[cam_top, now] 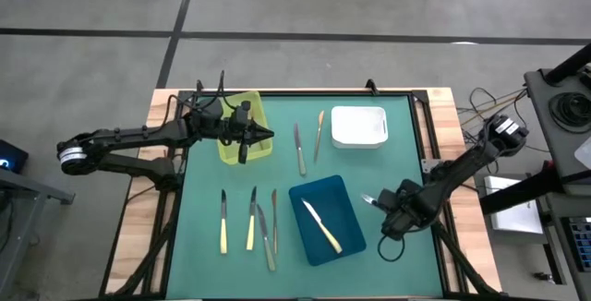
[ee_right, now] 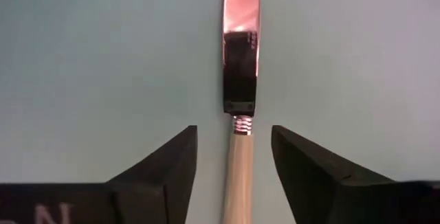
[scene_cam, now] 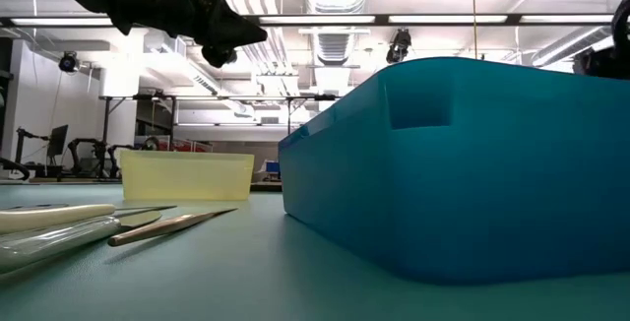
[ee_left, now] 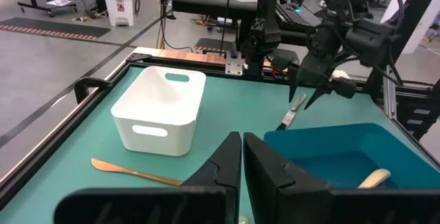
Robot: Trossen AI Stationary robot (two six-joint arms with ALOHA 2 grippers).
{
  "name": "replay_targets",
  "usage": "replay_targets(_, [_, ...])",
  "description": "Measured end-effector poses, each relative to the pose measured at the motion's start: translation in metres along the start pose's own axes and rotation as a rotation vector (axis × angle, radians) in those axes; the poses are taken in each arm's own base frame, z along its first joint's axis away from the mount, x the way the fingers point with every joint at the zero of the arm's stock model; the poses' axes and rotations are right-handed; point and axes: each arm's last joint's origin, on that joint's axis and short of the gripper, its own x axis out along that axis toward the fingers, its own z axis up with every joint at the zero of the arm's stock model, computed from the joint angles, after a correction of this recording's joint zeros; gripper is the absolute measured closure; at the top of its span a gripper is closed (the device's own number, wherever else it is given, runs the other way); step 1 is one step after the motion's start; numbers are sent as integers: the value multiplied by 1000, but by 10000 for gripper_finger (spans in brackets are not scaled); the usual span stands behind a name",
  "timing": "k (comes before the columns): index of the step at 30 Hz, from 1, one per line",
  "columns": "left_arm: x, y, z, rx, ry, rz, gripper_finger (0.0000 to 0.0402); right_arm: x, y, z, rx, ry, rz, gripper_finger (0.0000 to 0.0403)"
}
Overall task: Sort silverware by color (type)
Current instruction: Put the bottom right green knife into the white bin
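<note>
Teal matting covers the table [cam_top: 397,126], where the right gripper [ee_right: 234,157] hangs with jaws parted either side of a cream-handled, silver-bladed knife [ee_right: 240,80] — fingers [ee_right: 168,165] clear of it, not touching. That knife lies on the mat just beside the blue rectangular tray [cam_top: 325,220], which holds another cream-handled knife [cam_top: 322,226]. Four more utensils [cam_top: 249,220] lie in a row near the front edge; two [cam_top: 307,141] rest between the yellow tray [cam_top: 261,116] and the white bin [cam_top: 359,126]. Over the yellow tray, the left gripper [cam_top: 265,136] is clenched shut — empty.
</note>
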Motion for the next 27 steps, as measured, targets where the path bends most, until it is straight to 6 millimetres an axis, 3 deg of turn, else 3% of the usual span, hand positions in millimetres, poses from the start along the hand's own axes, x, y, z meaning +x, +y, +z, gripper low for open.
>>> replay_targets(8, [0,0,0,8,0,1,402,21,7,0,-7,49,-93,224])
replay_targets(12, [0,0,0,8,0,0,402,27,10,1,-30,71,-95,260])
replay_targets(19, [0,0,0,8,0,0,402,36,12,4,-17,89,-99,371])
replay_targets(27, [0,0,0,7,0,0,402,28,10,4,28,65,-58,377])
